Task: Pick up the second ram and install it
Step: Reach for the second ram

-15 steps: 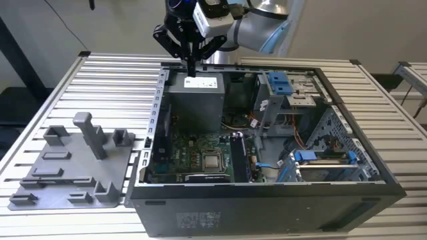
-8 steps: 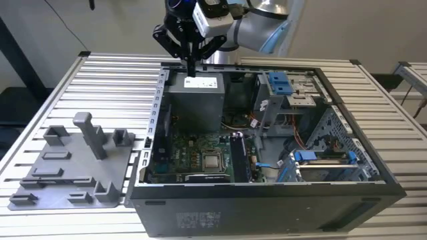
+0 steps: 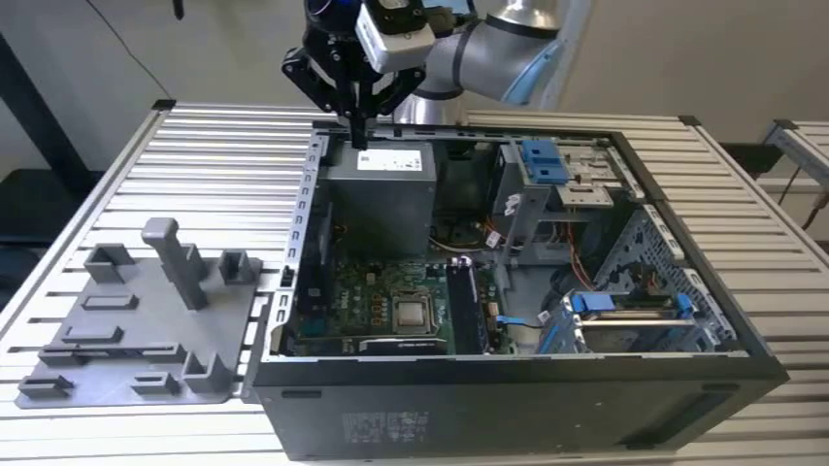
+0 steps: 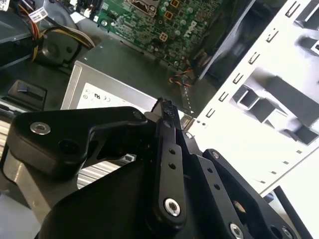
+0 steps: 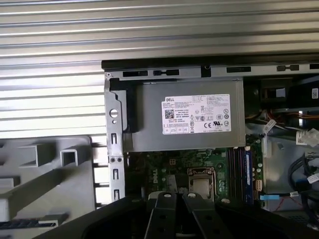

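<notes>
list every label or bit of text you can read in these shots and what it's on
power supply label: a logo, symbols and rows of fine print, too small to quote reliably.
case panel label, on the outer dark panel in the exterior view: blurred, unreadable.
cable tags, white: no legible print.
motherboard: white markings too small to read.
So no text can be quoted with confidence.
</notes>
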Action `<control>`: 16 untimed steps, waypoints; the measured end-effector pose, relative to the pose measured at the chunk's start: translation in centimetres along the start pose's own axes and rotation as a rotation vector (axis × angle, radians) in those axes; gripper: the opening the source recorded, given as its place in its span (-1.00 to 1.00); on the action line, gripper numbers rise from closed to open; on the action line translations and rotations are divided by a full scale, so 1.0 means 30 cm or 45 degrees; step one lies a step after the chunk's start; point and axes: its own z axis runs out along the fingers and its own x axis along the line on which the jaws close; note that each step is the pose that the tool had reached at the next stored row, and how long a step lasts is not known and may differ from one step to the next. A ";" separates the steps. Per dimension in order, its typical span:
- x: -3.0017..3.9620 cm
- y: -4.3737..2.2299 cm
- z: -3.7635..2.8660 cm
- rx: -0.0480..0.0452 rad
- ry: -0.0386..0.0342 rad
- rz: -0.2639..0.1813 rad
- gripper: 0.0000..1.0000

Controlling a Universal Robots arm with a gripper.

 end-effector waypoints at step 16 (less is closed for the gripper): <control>0.095 -0.007 -0.002 0.000 0.0061 0.000 -0.79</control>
